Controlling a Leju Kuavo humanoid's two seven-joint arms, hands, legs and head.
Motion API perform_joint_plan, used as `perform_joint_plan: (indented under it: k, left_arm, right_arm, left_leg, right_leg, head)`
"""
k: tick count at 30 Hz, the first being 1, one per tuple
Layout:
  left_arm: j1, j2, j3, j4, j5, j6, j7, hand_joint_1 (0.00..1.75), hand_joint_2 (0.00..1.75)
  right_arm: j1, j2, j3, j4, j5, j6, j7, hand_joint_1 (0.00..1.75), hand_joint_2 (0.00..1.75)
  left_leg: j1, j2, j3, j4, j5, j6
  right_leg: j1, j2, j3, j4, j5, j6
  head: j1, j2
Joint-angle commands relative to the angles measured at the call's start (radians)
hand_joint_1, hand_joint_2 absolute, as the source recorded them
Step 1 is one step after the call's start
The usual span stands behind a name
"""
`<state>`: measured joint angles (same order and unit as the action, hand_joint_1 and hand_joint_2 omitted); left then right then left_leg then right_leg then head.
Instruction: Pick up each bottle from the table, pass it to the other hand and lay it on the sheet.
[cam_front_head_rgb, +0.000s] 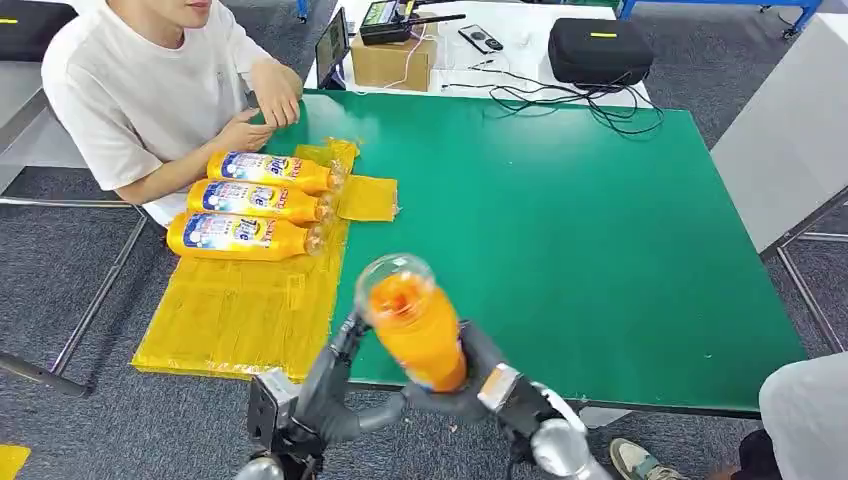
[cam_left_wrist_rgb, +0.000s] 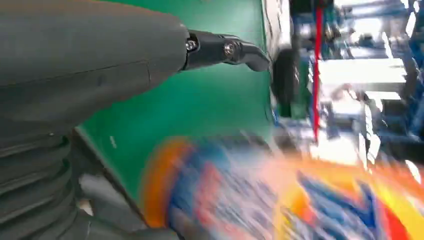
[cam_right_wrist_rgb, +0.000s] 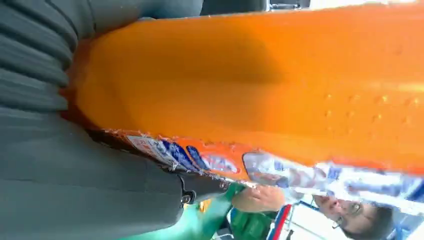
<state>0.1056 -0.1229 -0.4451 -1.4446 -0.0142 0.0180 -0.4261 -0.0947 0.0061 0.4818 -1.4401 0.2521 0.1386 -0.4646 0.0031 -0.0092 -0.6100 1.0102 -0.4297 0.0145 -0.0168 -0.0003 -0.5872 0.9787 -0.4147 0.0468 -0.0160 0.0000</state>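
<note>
The head view looks down over the green table (cam_front_head_rgb: 600, 220); both wrist views sit close against the orange bottle (cam_right_wrist_rgb: 260, 85), sharing it.

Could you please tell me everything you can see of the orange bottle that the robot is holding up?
The orange bottle is glossy plastic with a clear cap end pointing up toward the head camera and a blue, white and red label along one side. It is held in the air above the near edge of the green table, roughly upright. The right hand grips its lower body; the left hand reaches in beside it, and I cannot tell whether that hand touches it.
</note>
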Motion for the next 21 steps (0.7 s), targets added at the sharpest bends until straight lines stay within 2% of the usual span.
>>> perform_joint_plan:
  k: [1,4,10,16,21]
  left_arm:
    - [-0.013,0.072,-0.131,-0.014,0.022,0.002,0.021,0.0,1.75]
    - [-0.006,0.075,-0.129,-0.019,0.042,0.007,0.03,0.0,1.75]
    - [-0.021,0.079,-0.15,-0.017,0.072,-0.022,0.038,0.0,1.75]
    - [-0.042,0.035,-0.093,0.016,0.095,0.027,0.052,0.0,1.75]
    - [-0.047,0.02,-0.059,0.007,0.187,-0.009,0.065,0.0,1.75]
  right_arm:
    - [-0.035,0.031,0.012,0.095,-0.012,-0.06,0.027,1.75,1.75]
    - [-0.016,0.025,0.007,0.099,0.0,-0.049,0.028,1.75,1.75]
    - [-0.029,0.032,0.023,0.154,0.011,-0.05,0.03,1.75,1.75]
    - [-0.033,0.051,0.065,0.212,0.054,-0.065,0.041,1.75,1.75]
    - [-0.05,0.052,0.113,0.267,0.098,-0.093,0.042,1.75,1.75]
  left_leg:
    - [0.001,0.001,0.003,-0.001,-0.001,-0.001]
    - [0.001,0.003,0.006,-0.001,-0.002,-0.001]
    - [0.001,0.002,0.004,-0.001,-0.001,-0.001]
    - [0.001,0.002,0.004,-0.001,-0.001,-0.001]
    - [0.001,0.002,0.004,-0.001,-0.001,-0.001]
  right_leg:
    - [0.001,0.001,0.002,-0.001,0.0,-0.001]
    - [0.001,0.002,0.005,-0.001,-0.002,-0.003]
    - [0.001,0.001,0.004,-0.001,-0.001,-0.002]
    - [0.001,0.001,0.004,-0.001,-0.001,-0.002]
    - [0.001,0.001,0.004,-0.001,-0.001,-0.002]
  head:
    - [0.0,0.0]
    - [0.0,0.0]
    - [0.0,0.0]
    - [0.0,0.0]
    - [0.0,0.0]
